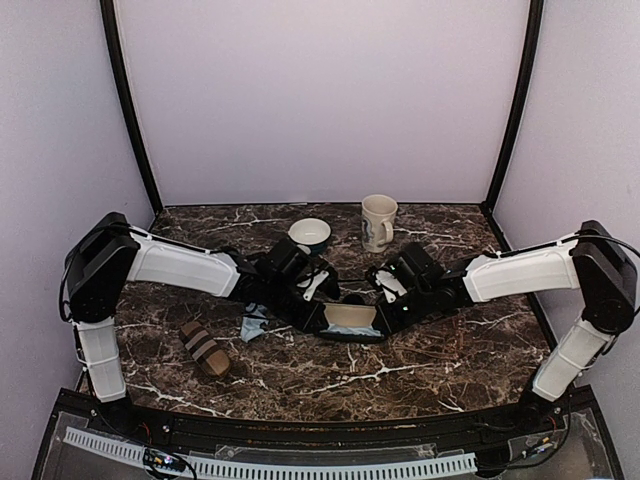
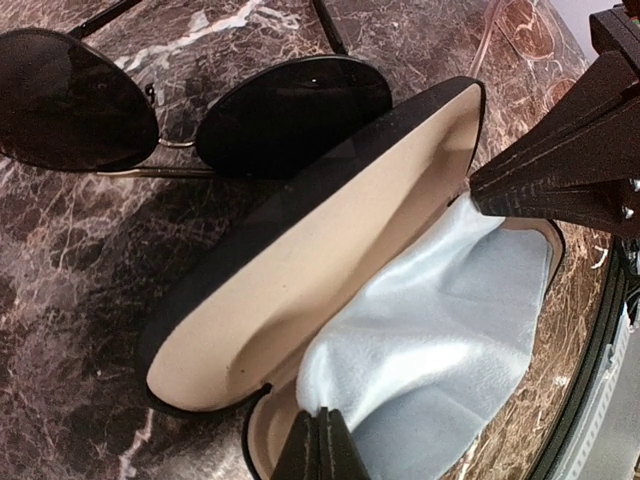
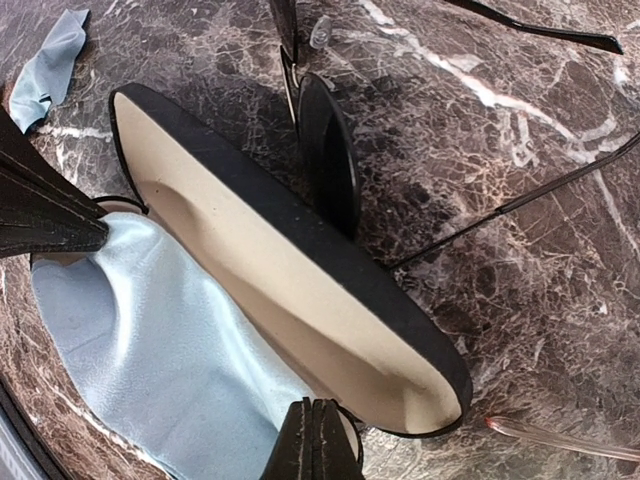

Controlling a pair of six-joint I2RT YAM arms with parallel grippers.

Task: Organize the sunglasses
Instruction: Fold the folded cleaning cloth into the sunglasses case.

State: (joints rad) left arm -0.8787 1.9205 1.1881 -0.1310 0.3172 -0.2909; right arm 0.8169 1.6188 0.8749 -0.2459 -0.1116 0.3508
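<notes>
Your left end effector, fingers together, sits at the left end of the open black case. The sunglasses lie unfolded on the bench just behind its lid. The right end effector is likewise closed. Fold the arms first, since the blue cloth fills the tray. The striped case, bowl and mug stand well apart.

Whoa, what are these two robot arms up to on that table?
The left gripper and the right gripper meet at an open glasses case in the middle of the table. Both are shut, tips at the blue cloth lying inside it. The sunglasses lie unfolded on the table just behind the raised lid, not yet packed away.
</notes>
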